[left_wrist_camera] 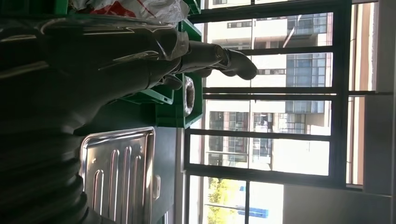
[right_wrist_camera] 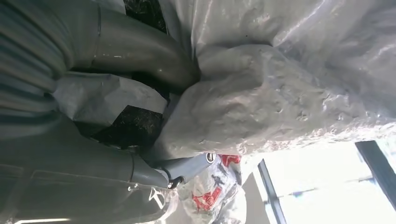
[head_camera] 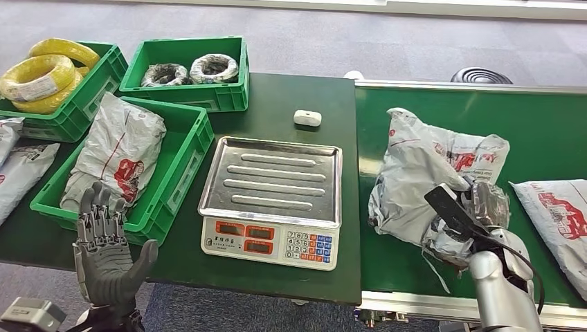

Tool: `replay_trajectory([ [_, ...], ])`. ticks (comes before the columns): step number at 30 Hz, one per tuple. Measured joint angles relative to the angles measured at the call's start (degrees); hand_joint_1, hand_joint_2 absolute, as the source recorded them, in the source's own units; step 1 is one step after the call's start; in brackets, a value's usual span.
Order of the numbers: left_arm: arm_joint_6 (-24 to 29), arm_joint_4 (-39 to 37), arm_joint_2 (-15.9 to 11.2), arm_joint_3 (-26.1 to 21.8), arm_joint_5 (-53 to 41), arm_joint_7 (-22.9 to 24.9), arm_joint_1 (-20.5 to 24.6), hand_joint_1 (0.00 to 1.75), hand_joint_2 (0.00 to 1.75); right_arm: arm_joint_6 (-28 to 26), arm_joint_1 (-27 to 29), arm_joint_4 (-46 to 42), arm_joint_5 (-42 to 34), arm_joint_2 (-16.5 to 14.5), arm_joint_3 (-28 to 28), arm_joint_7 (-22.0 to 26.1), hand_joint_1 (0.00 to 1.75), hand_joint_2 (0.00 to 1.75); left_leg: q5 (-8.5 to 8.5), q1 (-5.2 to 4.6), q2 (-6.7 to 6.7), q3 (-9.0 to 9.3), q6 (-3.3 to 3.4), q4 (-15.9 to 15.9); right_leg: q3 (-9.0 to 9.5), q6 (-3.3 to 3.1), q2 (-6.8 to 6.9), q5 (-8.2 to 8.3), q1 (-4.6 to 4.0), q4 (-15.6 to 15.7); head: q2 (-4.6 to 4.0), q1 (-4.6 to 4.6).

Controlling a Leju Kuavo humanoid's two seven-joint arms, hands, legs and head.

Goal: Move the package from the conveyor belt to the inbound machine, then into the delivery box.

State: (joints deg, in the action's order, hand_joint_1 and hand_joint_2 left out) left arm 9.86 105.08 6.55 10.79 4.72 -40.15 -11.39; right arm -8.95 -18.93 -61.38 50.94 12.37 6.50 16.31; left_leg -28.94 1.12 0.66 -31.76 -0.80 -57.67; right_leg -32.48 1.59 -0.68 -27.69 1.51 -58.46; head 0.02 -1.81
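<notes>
1. Three green crates (head_camera: 173,176).
2. Five grey packages (head_camera: 415,173): two on the belt, one in a crate, two at the desk's left edge.
3. One scale (head_camera: 271,200).
4. Three yellow wire coils (head_camera: 38,76), two dark coils (head_camera: 166,73).

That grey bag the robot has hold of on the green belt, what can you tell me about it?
The grey package is a soft, crinkled plastic mailer bag with red printing, bulging and lumpy as if loosely stuffed. It lies on the green conveyor belt, near the belt's edge beside the table, its top tilted up. The right hand grips its lower corner, fingers pressing into the film in the right wrist view. Another package lies apart from it on the belt.
</notes>
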Motion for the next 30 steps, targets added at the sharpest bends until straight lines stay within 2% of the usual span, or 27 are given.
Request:
replay_trajectory([
  [5, -0.4, 0.9, 0.7, 0.0, -0.5, 0.0, -0.6, 0.0, 1.75, -3.5, 3.7, -15.1, 4.9, -2.2, 0.1, -3.0, 1.75, 1.75, 0.0, 0.0, -0.01, -0.03, 0.0, 0.0, -0.04, 0.0, 0.0, -0.01, 0.0, 0.0, 0.0, 0.01],
  [11, -2.5, 1.2, 1.6, 0.1, -0.8, 0.0, -0.9, 0.0, 1.75, -12.4, 8.1, -28.0, 16.1, -6.2, -0.6, -6.3, 1.75, 1.75, -0.01, 0.0, -0.02, -0.05, 0.0, 0.0, -0.04, 0.0, -0.01, -0.02, 0.0, 0.0, 0.0, 0.02],
  [14, -3.1, 0.9, 2.0, 0.6, -1.0, 0.0, -0.2, 0.0, 1.75, -11.8, 8.8, -30.9, 19.2, -8.2, -2.5, -6.3, 1.75, 1.75, 0.0, 0.0, -0.05, -0.02, 0.0, 0.0, -0.03, 0.0, -0.03, -0.01, -0.01, 0.0, 0.0, 0.01],
  [20, -4.2, -1.1, 2.4, 1.6, -1.0, 0.0, 1.9, 0.0, 1.75, -5.3, 6.1, -28.2, 19.3, -11.0, -10.8, -3.1, 1.75, 1.75, 0.06, 0.01, -0.05, 0.02, -0.01, 0.0, 0.02, -0.02, -0.02, 0.01, -0.02, 0.0, 0.0, 0.01],
  [30, -4.6, -3.9, 2.3, 2.8, -0.3, 0.0, 3.8, 0.0, 1.75, -3.7, -2.9, -13.4, 17.4, -13.7, -23.8, 1.4, 1.75, 1.75, 0.07, 0.01, -0.03, -0.03, 0.0, 0.0, -0.05, -0.02, -0.01, 0.01, -0.02, 0.0, 0.0, 0.01],
])
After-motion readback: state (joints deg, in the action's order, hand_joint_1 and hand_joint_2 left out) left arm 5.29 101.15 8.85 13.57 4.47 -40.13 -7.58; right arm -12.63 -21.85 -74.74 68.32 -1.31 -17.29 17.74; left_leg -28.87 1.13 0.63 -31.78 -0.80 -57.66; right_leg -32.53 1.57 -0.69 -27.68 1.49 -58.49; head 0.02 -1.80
